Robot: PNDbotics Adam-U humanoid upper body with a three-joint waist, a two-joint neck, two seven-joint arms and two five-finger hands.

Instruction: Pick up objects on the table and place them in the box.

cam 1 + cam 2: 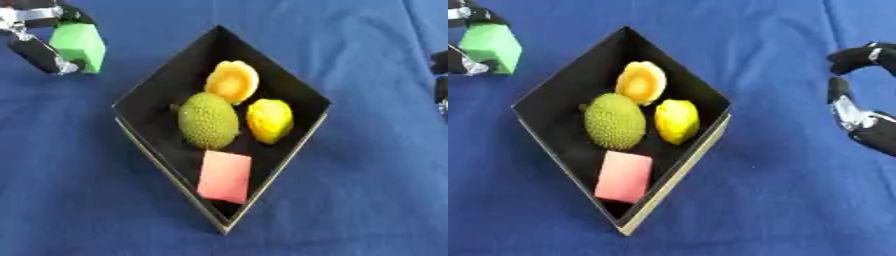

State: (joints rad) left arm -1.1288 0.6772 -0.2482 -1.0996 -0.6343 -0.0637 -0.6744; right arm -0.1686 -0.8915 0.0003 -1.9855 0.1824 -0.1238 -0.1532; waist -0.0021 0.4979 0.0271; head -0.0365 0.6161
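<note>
Left eye view: a black box (pixel 140 107), turned like a diamond, sits in the middle of a surface (pixel 367 200) draped in blue cloth. Inside it lie four things: an orange-yellow round piece (pixel 233 81) toward the far corner, a bumpy green fruit (pixel 208 120) in the middle, a yellow fruit (pixel 269 120) just beside it on the right, and a pink block (pixel 225 176) toward the near corner. At the upper left, outside the box, the left hand (pixel 39 50) has its fingers curled round a green block (pixel 79 46). Whether the block is lifted off the cloth or resting on it cannot be told. Judged from this, the step in hand is bringing the green block to the box; the next move calls for carrying it rightward over the far left wall and letting go above a bare patch of the box floor.

Right eye view: the right hand (pixel 859 117) shows at the right edge, well apart from the box, fingers curved and holding nothing. No other loose things show on the cloth. Nothing of the room beyond the cloth is visible.
</note>
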